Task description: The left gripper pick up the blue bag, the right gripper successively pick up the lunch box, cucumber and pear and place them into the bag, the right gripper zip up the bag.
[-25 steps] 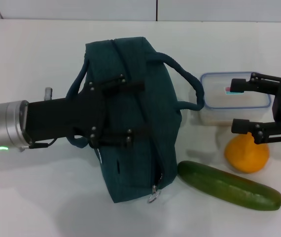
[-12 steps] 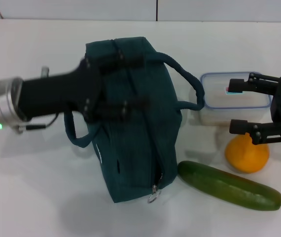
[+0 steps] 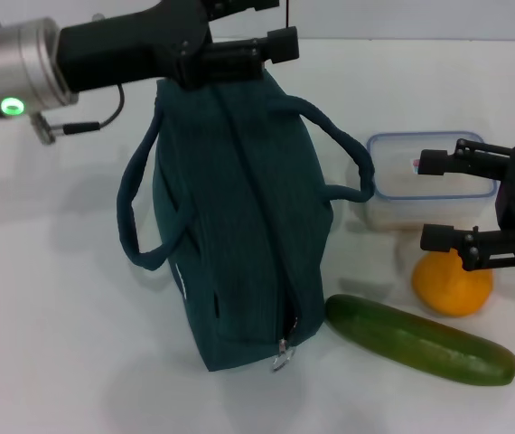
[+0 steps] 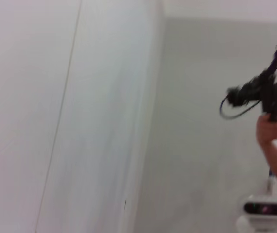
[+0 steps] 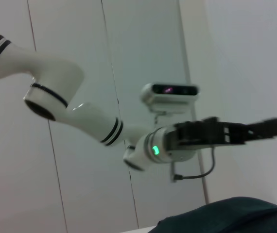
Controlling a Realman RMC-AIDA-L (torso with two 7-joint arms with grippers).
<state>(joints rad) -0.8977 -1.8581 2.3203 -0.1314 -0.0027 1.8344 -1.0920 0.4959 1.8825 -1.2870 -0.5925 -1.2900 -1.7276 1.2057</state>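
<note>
The blue bag [image 3: 239,208] lies on the white table, zipper line facing up, its metal zipper pull [image 3: 282,357] at the near end. My left gripper [image 3: 283,25] hangs open above the bag's far end, holding nothing; the right wrist view shows it [image 5: 226,133] from the side over the bag's top [image 5: 226,213]. To the bag's right, my right gripper [image 3: 431,201] is open and hovers between the lunch box [image 3: 402,185] and the pear [image 3: 452,285]. The cucumber [image 3: 420,339] lies nearer the front, beside the bag's near corner.
The bag's two rope handles flop out, one to the left [image 3: 135,217] and one to the right [image 3: 348,154] toward the lunch box. A person's hand [image 4: 269,131] holding a black device shows in the left wrist view.
My left gripper has lifted off the bag's middle and swung up toward its far end. The bag's left handle now shows uncovered. The right gripper has barely moved.
</note>
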